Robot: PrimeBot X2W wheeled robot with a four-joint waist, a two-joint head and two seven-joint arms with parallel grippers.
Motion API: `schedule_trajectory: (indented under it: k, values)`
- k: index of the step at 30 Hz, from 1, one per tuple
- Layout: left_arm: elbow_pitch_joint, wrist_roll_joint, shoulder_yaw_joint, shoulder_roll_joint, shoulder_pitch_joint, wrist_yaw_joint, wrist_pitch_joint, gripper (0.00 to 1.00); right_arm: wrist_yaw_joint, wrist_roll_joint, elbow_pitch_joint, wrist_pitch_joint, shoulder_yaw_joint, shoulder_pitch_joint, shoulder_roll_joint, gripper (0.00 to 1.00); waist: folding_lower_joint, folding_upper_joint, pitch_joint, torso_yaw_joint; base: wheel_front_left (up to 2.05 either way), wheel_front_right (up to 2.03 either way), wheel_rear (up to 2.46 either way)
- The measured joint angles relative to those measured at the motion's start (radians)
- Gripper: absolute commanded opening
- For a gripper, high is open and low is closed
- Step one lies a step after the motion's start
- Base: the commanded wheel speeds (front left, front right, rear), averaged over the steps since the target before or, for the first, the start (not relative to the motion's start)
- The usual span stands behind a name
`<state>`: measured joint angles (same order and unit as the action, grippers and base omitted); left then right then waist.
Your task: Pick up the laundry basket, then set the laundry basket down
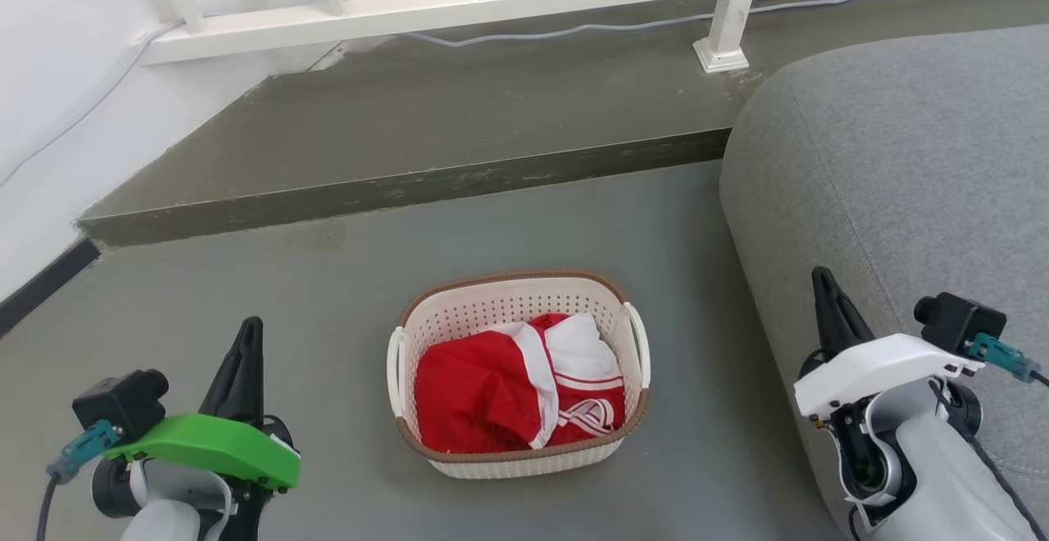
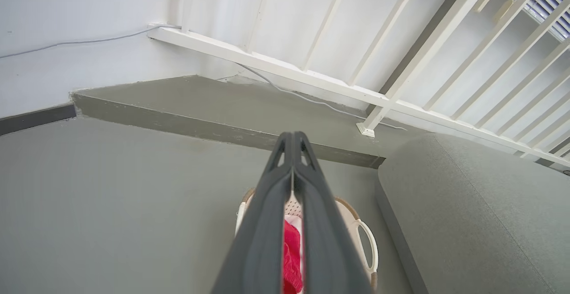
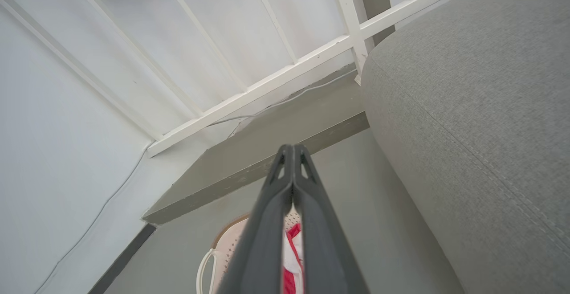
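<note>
The cream-white perforated plastic laundry basket point(image 1: 500, 305) sits on the grey floor point(image 1: 328, 303) between the left gripper point(image 1: 248, 329) and right gripper point(image 1: 822, 280), whose fingers are pressed together and empty, apparently staged to reach its side handles.

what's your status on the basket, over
Left gripper shut, empty. Right gripper shut, empty. Basket on floor between them, red clothes inside. Sofa close on the right.

Head view downward — wrist views low, laundry basket point(image 1: 500, 309) common

Upright laundry basket point(image 1: 518, 459) on floor
</note>
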<state>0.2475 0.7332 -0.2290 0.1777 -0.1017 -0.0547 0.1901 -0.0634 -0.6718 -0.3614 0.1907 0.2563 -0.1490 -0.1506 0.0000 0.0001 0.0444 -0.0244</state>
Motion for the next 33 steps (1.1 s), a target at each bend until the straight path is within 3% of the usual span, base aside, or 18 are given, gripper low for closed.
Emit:
schedule_trajectory:
  k: [33]
  values:
    - [0.01, 0.307, 0.105, -0.046, 0.0, -0.025, -0.106, 0.0, 0.065, -0.323, 0.022, -0.11, -0.14, 0.015, 0.039, 0.0, 0.0, 0.0, -0.015, 0.009, 0.0, 0.0, 0.0]
